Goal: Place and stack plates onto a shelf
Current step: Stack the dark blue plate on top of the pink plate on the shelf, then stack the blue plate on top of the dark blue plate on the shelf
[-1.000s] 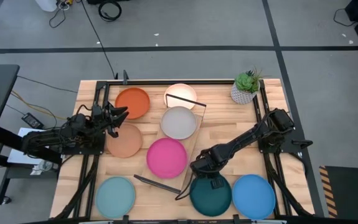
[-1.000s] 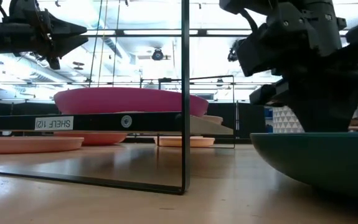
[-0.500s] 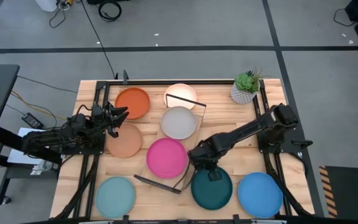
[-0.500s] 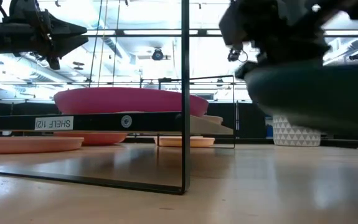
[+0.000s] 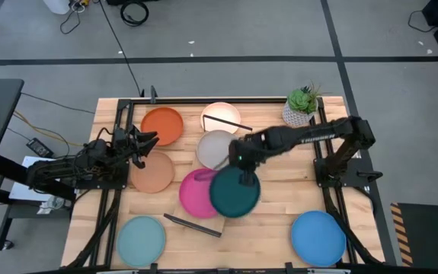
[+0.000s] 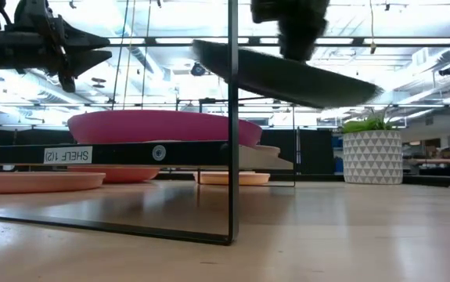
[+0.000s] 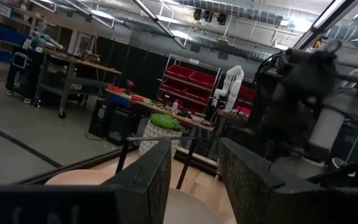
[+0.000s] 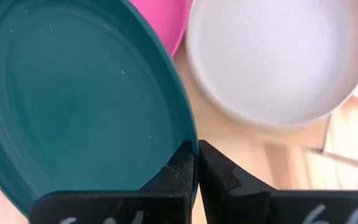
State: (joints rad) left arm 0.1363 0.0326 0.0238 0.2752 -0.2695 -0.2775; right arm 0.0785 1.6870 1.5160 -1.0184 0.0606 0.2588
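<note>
My right gripper (image 5: 242,169) is shut on the dark teal plate (image 5: 235,194), held in the air beside and partly over the pink plate (image 5: 198,190). The pink plate and the grey plate (image 5: 217,148) rest flat on the shelf (image 6: 131,153), whose near wire end frame (image 5: 192,225) shows black. On the tabletop lie the orange (image 5: 162,125), cream (image 5: 221,116), peach (image 5: 151,172), light blue (image 5: 142,240) and blue (image 5: 318,236) plates. My left gripper (image 5: 150,140) hovers open between the orange and peach plates. My right gripper pinches the teal plate's rim (image 8: 188,146) between its two fingers, one finger (image 8: 177,173) on the inner face and the other (image 8: 219,174) on the outside. It comes from above, pointing down. The plate (image 6: 279,74) is lifted clear and tilted.
A potted plant (image 5: 301,106) stands at the far right corner. The shelf's tall wire frame (image 6: 232,117) rises near the low camera. Black rails run along the table's left and right edges. Bare wood shows between the shelf and the right arm's base (image 5: 342,164).
My right gripper has risen and swung from the table's near edge toward the far side and left, carrying the teal plate. The plate, which lay on the table near the blue plate, is now lifted clear, tilted, beside the pink plate.
</note>
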